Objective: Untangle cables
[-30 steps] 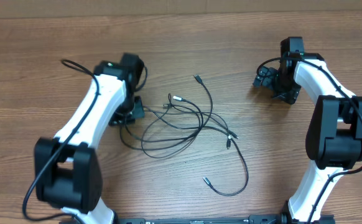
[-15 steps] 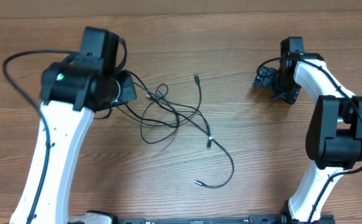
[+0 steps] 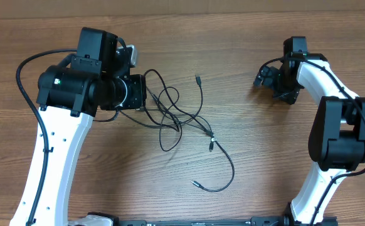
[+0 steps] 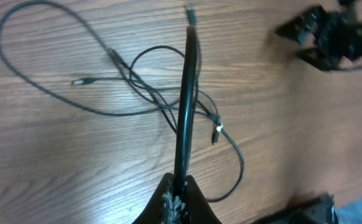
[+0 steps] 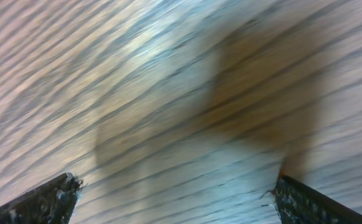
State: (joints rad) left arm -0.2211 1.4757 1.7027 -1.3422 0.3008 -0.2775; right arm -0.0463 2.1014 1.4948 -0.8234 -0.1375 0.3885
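Observation:
Several thin black cables [image 3: 170, 110] lie in a loose tangle at the table's middle. One strand runs on to a silver-tipped plug [image 3: 212, 144] and a far end [image 3: 195, 184]; another plug [image 3: 198, 80] lies toward the back. My left gripper [image 3: 145, 93] is raised above the table's left side and is shut on one cable [image 4: 187, 81], which runs slack from the gripper [image 4: 180, 191] down to the tangle [image 4: 162, 102]. My right gripper [image 3: 268, 78] rests at the back right. It stands open [image 5: 178, 199], with only wood between its fingers.
A thick black cord [image 3: 29, 59] loops off the left arm. The right gripper [image 4: 330, 34] also shows at the upper right of the left wrist view. The wooden table [image 3: 264, 150] is bare around the tangle.
The left arm has risen from the table with a cable in its grip. The tangle has shifted a little left, one loose end sliding with it. The right arm has not moved.

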